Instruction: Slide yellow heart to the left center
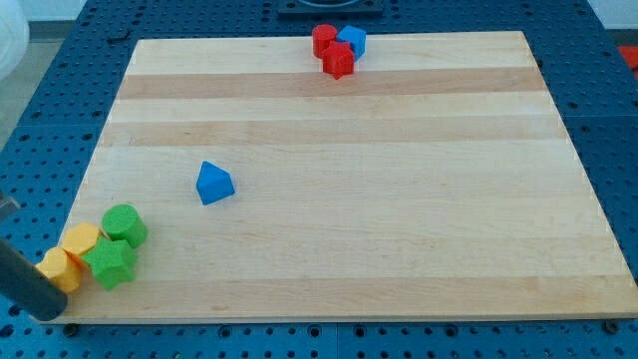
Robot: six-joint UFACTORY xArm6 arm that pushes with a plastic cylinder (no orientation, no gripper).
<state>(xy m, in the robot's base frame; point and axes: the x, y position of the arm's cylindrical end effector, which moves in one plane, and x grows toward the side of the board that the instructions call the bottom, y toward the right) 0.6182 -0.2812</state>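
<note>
Two yellow blocks lie at the board's bottom-left corner: one (60, 269) at the very corner and one (82, 241) just above and to its right. I cannot tell which is the heart. My tip (50, 311) is at the board's bottom-left edge, just below the lower yellow block and close to or touching it. The dark rod rises from the tip toward the view's left edge.
A green star (112, 262) and a green round block (125, 224) sit against the yellow blocks on their right. A blue triangle (213, 183) lies left of centre. Two red blocks (324, 40) (339, 62) and a blue block (352, 40) cluster at the top edge.
</note>
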